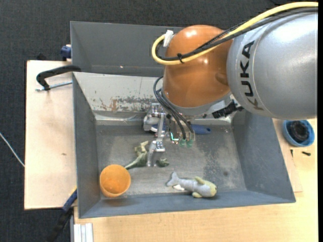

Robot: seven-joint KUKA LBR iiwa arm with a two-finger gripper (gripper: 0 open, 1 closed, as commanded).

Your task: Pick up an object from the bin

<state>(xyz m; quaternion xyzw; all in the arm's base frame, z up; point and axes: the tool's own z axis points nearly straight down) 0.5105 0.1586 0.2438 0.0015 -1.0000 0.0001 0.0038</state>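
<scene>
Bin (83, 135) holding orange cup (115, 180), grey whale (194, 185), green toy (143, 158) under hand (159, 146), grip unclear

Dark, speckled, carpet-like floor (30, 24) across the top and left. A pale wooden worktop (48, 135) lies over it, showing to the left of and below the grey metal bin (83, 135) that rests on it. A thin white cable (11, 146) crosses the floor at far left. Light is even and from above, with a soft sheen on the bin's far inner wall.
</scene>
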